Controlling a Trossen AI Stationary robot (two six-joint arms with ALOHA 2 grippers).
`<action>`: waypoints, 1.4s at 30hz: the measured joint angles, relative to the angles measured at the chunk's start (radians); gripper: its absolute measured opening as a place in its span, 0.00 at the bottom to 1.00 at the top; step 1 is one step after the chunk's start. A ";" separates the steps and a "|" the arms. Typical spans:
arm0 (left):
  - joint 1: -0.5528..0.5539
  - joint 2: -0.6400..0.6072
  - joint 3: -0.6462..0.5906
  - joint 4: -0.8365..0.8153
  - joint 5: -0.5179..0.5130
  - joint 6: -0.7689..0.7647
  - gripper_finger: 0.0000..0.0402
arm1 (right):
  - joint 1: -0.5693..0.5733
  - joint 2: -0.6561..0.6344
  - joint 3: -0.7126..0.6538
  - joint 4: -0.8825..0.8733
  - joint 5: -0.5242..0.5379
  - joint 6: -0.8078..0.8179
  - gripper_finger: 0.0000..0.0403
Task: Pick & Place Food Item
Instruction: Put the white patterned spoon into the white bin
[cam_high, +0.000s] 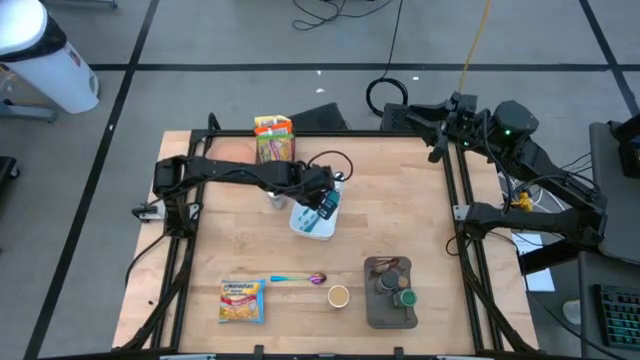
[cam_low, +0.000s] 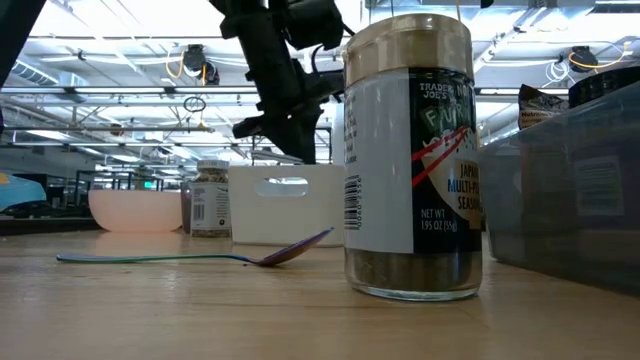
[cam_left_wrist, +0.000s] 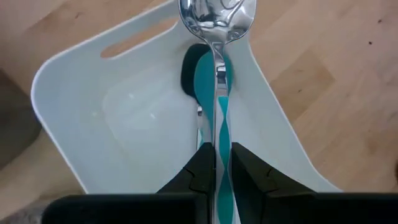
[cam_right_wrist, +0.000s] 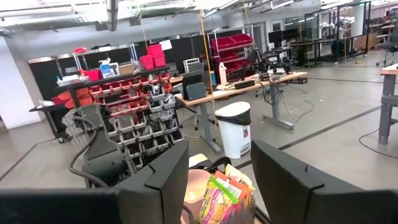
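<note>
One spoon (cam_left_wrist: 217, 118), teal-handled with a steel bowl, is clamped by its handle in the left hand (cam_left_wrist: 217, 171), over the white bin (cam_high: 312, 222) just 12 o'clock of bench (cam_high: 400, 200) centre. Stiff, light, slick; mid-handle grip suits it. Black item under it, probably another utensil. Right hand (cam_right_wrist: 217, 180) parked off-bench at 2 o'clock, fingers apart, empty.

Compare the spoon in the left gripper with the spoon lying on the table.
The teal-handled spoon is clamped in the left gripper, held above the white bin; the rainbow spoon lies flat on the table, untouched. The teal-handled spoon has a mirror-silver bowl, while the rainbow spoon's bowl looks purple and its handle blue-green. Both are single spoons with coloured handles. The right gripper waits off the table's far right corner.
</note>
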 joint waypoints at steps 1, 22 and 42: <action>0.005 0.000 0.000 0.004 0.008 0.013 0.09 | 0.000 0.000 0.000 0.000 0.000 0.000 0.41; -0.014 0.038 -0.001 -0.045 0.059 0.057 0.09 | 0.000 0.006 0.000 -0.016 0.005 -0.014 0.41; -0.021 0.031 -0.092 0.052 0.094 -0.006 0.09 | 0.000 0.012 0.000 -0.023 0.005 -0.006 0.41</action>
